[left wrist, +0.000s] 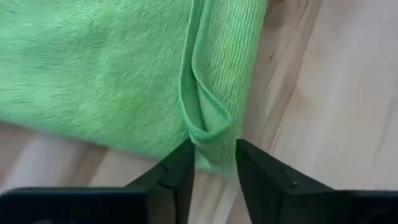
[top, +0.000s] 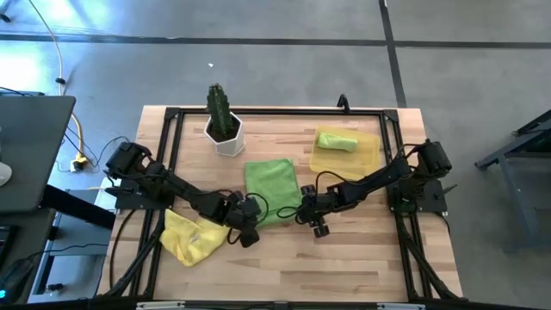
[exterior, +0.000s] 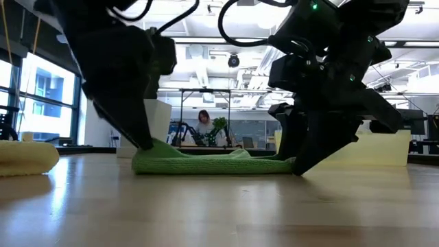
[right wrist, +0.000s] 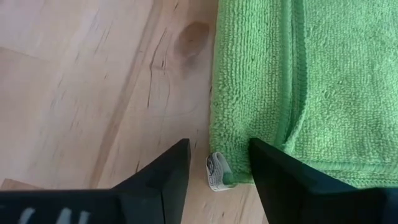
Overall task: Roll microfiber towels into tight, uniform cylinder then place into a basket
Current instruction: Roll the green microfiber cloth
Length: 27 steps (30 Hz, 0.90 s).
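Both grippers, left (left wrist: 213, 163) and right (right wrist: 219, 163), are sitting parted at the green towel's (top: 271, 185) near corners; we're gripping nothing.

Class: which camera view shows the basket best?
The high view: the basket appears whole beside the cactus pot, a rolled green towel inside. The low view shows only a wall behind an arm; the wrist views miss it.

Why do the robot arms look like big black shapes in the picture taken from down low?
In the low view, bright windows and ceiling lights behind turn both arms into dark silhouettes, close to the camera, and the near tabletop shines. In the high view, light is even and the green towel shows clearly. In the left wrist view, the towel's far part is soft.
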Each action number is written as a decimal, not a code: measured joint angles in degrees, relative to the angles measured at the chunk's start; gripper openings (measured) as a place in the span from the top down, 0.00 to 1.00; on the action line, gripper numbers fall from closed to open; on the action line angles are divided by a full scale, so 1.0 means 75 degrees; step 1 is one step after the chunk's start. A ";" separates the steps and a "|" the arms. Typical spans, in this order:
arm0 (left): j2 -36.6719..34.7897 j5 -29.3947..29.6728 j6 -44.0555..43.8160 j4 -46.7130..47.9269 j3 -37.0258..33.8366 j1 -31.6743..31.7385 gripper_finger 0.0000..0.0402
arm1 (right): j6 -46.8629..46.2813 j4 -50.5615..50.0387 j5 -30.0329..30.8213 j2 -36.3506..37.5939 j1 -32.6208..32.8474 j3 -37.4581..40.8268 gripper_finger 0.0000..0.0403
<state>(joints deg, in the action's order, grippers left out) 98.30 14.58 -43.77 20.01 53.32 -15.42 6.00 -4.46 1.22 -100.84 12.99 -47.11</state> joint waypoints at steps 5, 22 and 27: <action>0.0000 0.0173 0.0693 0.1277 0.0813 -0.0069 0.62 | 0.0000 -0.0003 -0.0021 -0.0006 0.0000 0.0003 0.61; 0.0960 0.0998 0.2865 0.0345 0.0950 -0.0723 0.60 | -0.0026 0.0015 -0.0039 -0.0015 0.0000 0.0012 0.61; 0.1154 0.1147 0.2728 0.0880 0.0947 -0.0614 0.60 | -0.0028 0.0069 -0.0045 -0.0015 0.0000 0.0017 0.61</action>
<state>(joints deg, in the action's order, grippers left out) 106.96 23.18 -23.31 26.61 60.42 -20.02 5.79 -3.95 0.89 -100.95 12.99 -46.98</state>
